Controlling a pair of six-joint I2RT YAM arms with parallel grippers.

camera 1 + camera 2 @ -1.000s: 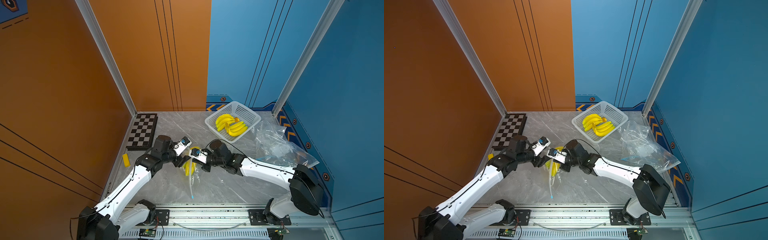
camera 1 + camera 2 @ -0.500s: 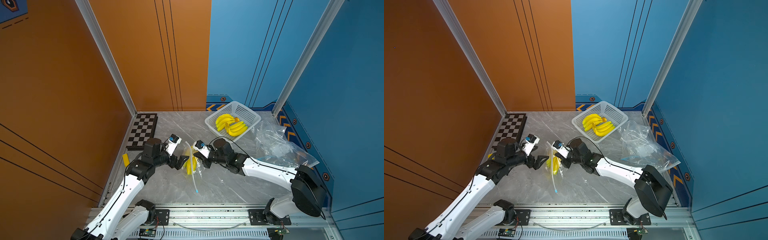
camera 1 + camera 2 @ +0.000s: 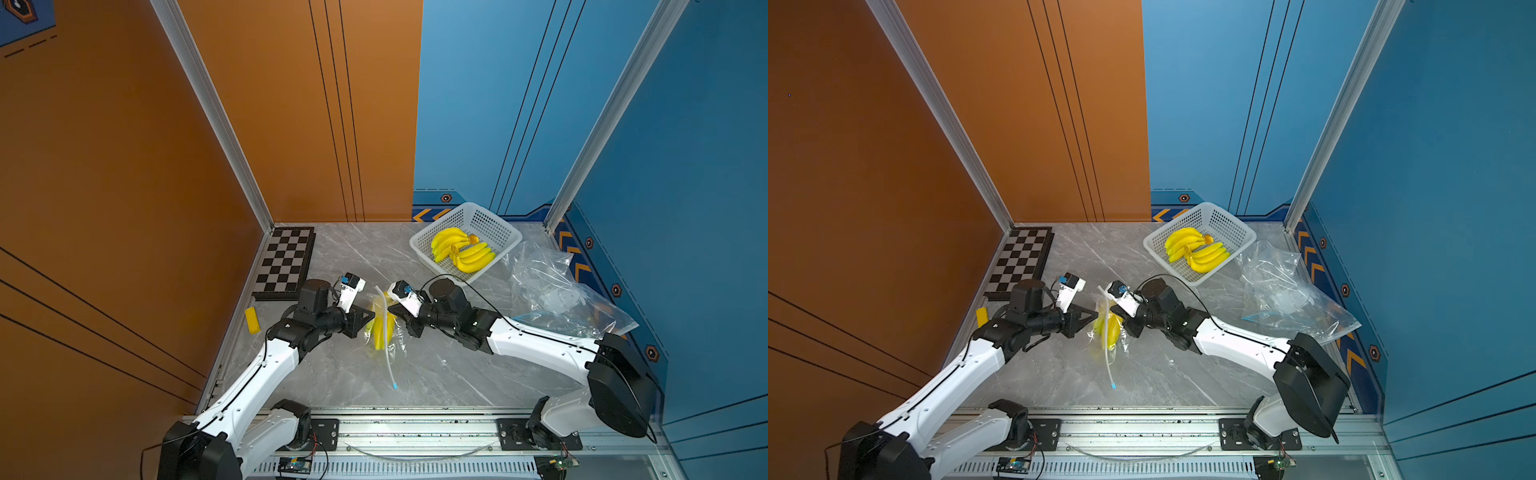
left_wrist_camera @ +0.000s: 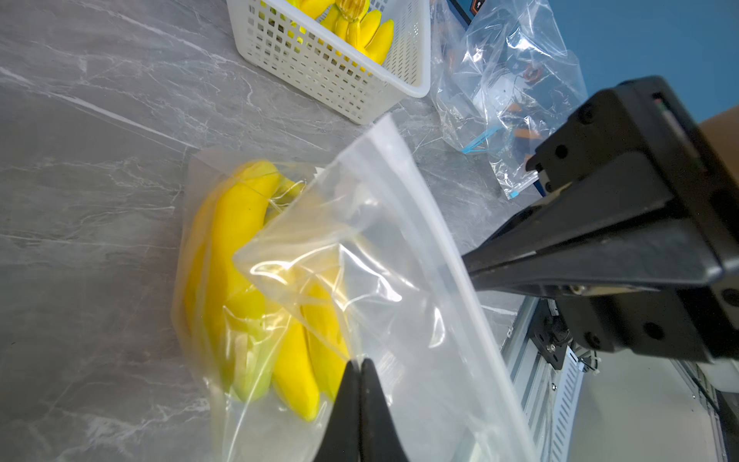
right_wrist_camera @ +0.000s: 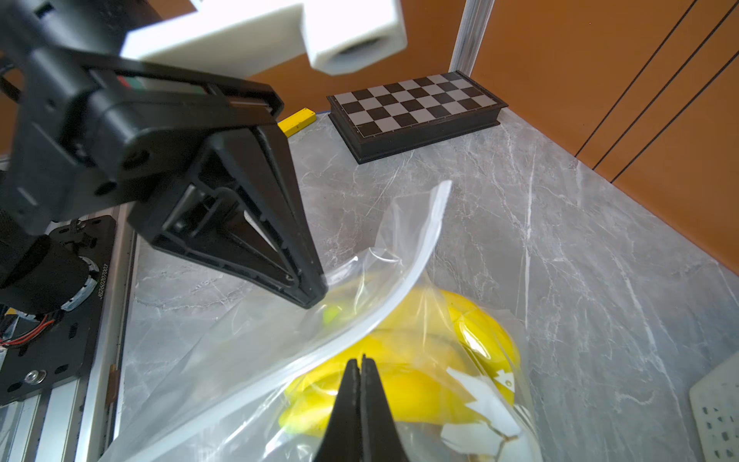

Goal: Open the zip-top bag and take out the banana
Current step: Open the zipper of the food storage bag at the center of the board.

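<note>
The zip-top bag (image 4: 380, 248) lay near the middle of the table (image 3: 332, 374), between the two arms, with the banana (image 4: 236, 240) bunch fully inside it. Its closure strip (image 3: 388, 357) ran toward the front rail. Whether the strip was sealed along its length could not be determined.

Change noted: half a second earlier the left gripper (image 4: 356, 366) stood back from the bag with jaws apart. At this moment its jaws were together, and both wrist views showed the tips pinching the bag film on its side. The right gripper (image 5: 362, 364) was likewise closed, clamped on film at the closure strip, as it had been throughout the previous second.

Assessment: both walls of the bag now appeared to be gripped from opposite sides. This is the condition required for pulling the mouth apart. The opening step was judged ready to begin; removal of the banana was not yet started.

Surroundings: a white basket (image 3: 419, 245) holding other bananas stood at the rear, loose clear bags (image 3: 552, 291) beside it, and a chessboard (image 3: 286, 262) lay at the far left.
</note>
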